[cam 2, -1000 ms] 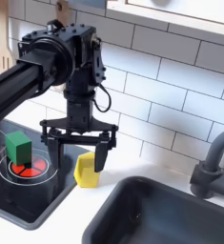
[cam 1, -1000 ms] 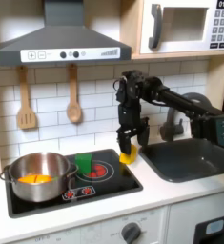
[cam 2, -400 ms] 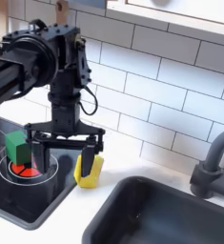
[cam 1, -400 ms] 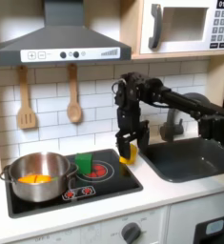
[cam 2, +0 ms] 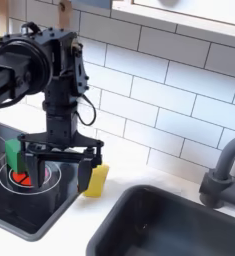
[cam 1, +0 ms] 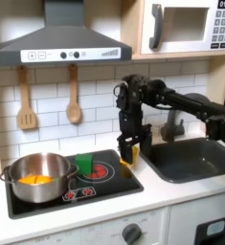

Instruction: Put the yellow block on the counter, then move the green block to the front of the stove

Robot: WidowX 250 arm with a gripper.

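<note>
Setting: toy kitchen with white tiled wall, a grey range hood (cam 1: 61, 43) over the cooking area and a microwave (cam 1: 189, 26) up at the first exterior view's right.
Counter: off-white worktop (cam 1: 171, 190) running along the front, with a dark grey sink (cam 1: 194, 158) sunk into it at the first exterior view's right; a grey tap (cam 2: 221, 170) stands behind the basin.
Stove: flat black panel (cam 1: 119, 180) with red ring burners, set in the worktop at the first exterior view's left.
Arm: black, reaching in from the first exterior view's right and pointing straight down over the strip between stove and sink.
Pot: steel pot (cam 1: 37, 176) on the near-left burner in the first exterior view, with orange-yellow toy food inside.
Wall tools: two wooden utensils (cam 1: 74, 96) hang on the tiles under the hood.
Gripper: the gripper (cam 2: 61, 162) hangs low with its jaws spread wide, holding nothing.
Yellow block: it (cam 2: 95, 178) sits on the counter just beside the stove's edge, next to one finger at the second exterior view's right; whether they touch is unclear.
Green block: upright (cam 1: 84, 164) on the stove, by the pot and well apart from the yellow one.
</note>
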